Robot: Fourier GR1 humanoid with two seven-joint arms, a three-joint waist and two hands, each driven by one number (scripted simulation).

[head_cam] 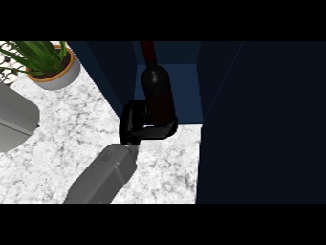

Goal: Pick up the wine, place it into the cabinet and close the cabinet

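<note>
The wine bottle is held upright in the curled left robot hand, at the cabinet opening by the desk's far edge; its neck points deeper inside.

Forearm: a smooth, matte grey casing with rounded edges, broad at the lower end and tapering toward the wrist. No cables, screws or markings are visible on its surface. At the wrist the casing narrows to a small, lighter grey tip that joins a short black link.

Hand: glossy black throughout, built from blocky, flat-sided segments with faint highlights along their edges. The palm section is a rectangular slab; the fingers are thick bars of the same finish.

A second grey casing shows at the left edge: large, rounded, plain, with one straight seam line across it.
</note>
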